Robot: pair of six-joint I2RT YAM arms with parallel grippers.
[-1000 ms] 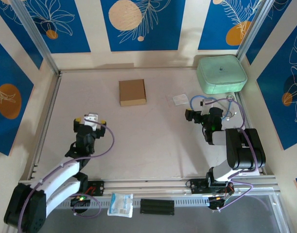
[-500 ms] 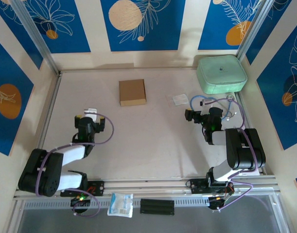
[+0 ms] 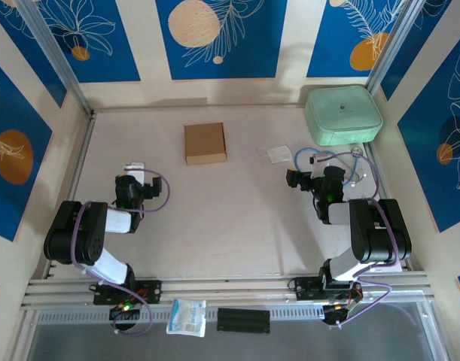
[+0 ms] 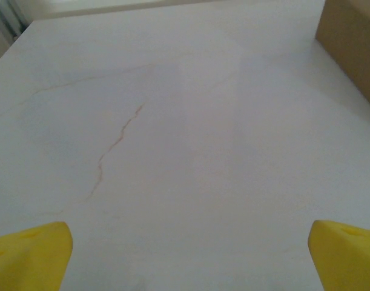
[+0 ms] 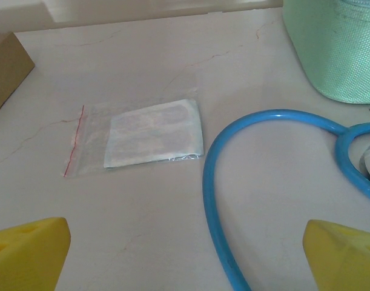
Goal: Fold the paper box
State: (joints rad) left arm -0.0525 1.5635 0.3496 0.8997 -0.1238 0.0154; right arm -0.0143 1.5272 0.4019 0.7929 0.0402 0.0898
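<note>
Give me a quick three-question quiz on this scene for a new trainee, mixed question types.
1. True or false: the left gripper is holding the paper box.
2. What lies in front of the right gripper? A: clear bag and blue tube; B: scissors; C: a cup.
3. Which table corner holds the mint-green case?
Key: 1 false, jaws open and empty; 2 A; 3 far right.

Left pincer (image 4: pixel 186 253) and right pincer (image 5: pixel 185 251) both gape wide.
</note>
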